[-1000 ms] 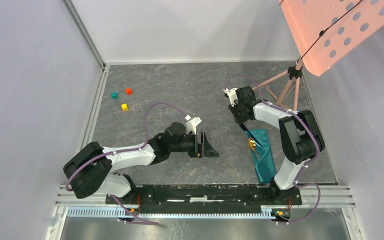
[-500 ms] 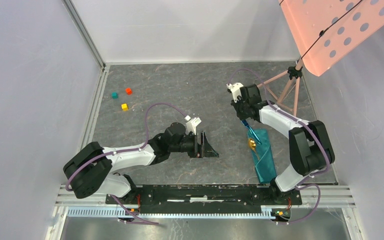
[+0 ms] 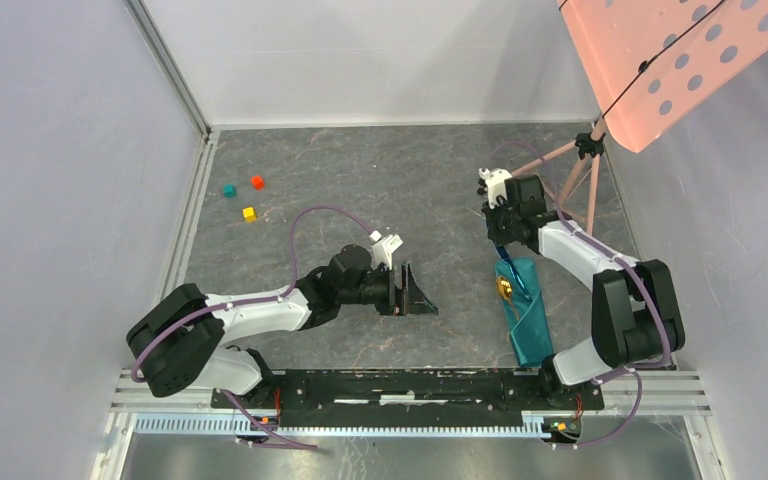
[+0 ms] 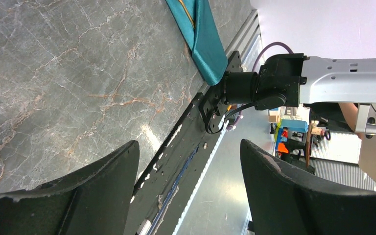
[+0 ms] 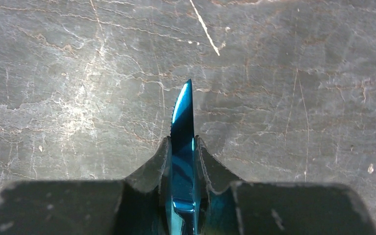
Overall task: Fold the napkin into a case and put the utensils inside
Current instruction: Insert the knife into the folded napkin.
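Looking down, I see the case [image 3: 526, 318] lying long and narrow on the table's [image 3: 360, 180] right side, close to the right arm's base. My left gripper [image 3: 418, 292] hangs mid-table, fingers spread wide. My right gripper [image 5: 182, 142] pinches the blue knife [image 5: 182, 112] at the case's far end, serrated tip past the fingers. The spoon [image 3: 504, 288] shows gold at that end.

overall light: bright and even from above, top view pretty sharp
shadows: soft, faint ones on the worktop [image 3: 360, 170]
glare: pale sheen on the worktop in both wrist views, bright streaks on the blue utensil [image 5: 182, 147]
blur: left pincer [image 4: 188, 147] up close looks dark and a bit soft
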